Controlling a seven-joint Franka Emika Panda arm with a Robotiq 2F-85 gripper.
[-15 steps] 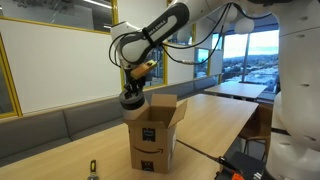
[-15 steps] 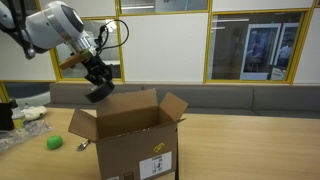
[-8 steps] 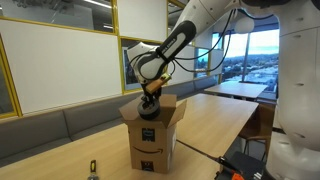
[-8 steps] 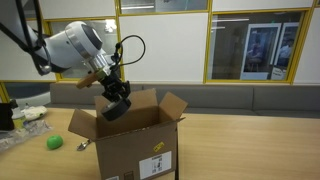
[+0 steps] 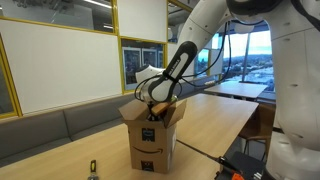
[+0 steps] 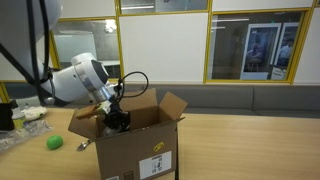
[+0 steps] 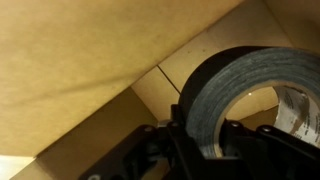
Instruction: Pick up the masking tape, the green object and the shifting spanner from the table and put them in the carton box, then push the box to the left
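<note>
In an exterior view the fingers [image 5: 152,108] dip into the open carton box [image 5: 150,142] on the worktop [image 5: 215,125]. In an exterior view the green object [image 6: 54,142] lies on the worktop, well apart from the fingers and outside the box. In the wrist view the fingers are clamped on the dark masking tape [image 7: 215,95], with cardboard just beyond.

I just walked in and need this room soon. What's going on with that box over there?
The robot's pincer reaches down inside the open carton box, shut on a roll of masking tape, so the tape is about to be dropped in. The green object lies on the table beside the box, not yet packed.
</note>
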